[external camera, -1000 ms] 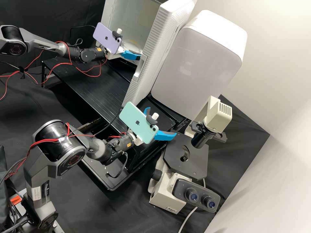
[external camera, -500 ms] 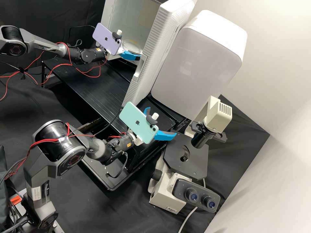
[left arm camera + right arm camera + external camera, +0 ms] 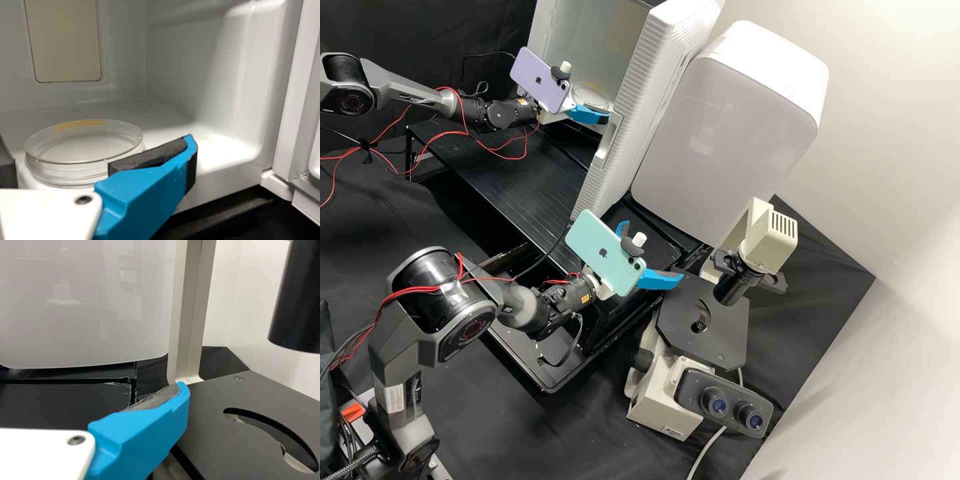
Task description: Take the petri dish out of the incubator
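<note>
A clear, round petri dish [image 3: 82, 147] rests on the floor of the open white incubator [image 3: 653, 67]; in the high view the dish [image 3: 590, 95] shows just inside the opening. My left gripper [image 3: 62, 172] is open at the chamber's mouth, one blue finger [image 3: 150, 192] beside the dish's right rim and the other pad at its left rim; I cannot tell if they touch it. My right gripper [image 3: 661, 279] hangs open and holds nothing, low between the incubator's base and the microscope stage [image 3: 250, 410].
A white microscope [image 3: 693, 387] with a black stage [image 3: 703, 327] and a black lens tube [image 3: 295, 295] stands close to the right gripper. The incubator's ribbed door [image 3: 633, 113] stands open next to the left gripper. A black raised shelf [image 3: 513, 180] lies between the arms.
The left arm edged back very slightly about a second ago and has been still since. The right arm and the dish have not moved.
</note>
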### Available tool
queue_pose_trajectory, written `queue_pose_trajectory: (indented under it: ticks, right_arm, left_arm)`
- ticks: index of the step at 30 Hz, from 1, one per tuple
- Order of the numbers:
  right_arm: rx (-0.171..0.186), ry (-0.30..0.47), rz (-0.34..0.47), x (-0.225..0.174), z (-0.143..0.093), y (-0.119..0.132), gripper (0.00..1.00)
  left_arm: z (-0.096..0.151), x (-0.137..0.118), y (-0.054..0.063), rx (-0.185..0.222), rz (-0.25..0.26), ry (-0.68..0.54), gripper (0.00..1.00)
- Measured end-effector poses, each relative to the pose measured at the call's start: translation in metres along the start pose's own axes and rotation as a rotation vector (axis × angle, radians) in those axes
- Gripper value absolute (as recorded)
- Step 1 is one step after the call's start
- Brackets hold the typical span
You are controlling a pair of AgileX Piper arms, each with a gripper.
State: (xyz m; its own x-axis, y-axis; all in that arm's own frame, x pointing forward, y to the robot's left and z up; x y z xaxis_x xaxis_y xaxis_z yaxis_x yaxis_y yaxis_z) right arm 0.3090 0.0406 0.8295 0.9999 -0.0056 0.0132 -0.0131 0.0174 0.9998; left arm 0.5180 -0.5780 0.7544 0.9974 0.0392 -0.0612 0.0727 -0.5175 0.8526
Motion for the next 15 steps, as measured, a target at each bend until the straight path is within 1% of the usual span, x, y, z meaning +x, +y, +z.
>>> queue_pose_trajectory:
  ticks: [14, 15]
  right_arm:
    - [0.000, 0.000, 0.000, 0.0000, 0.0000, 0.0000, 1.00]
    - [0.000, 0.000, 0.000, 0.0000, 0.0000, 0.0000, 1.00]
  left_arm:
    - [-0.0001, 0.0000, -0.0001, 0.003, -0.001, 0.001, 0.00]
    - [-0.0002, 0.0001, 0.0004, -0.002, -0.001, 0.003, 0.00]
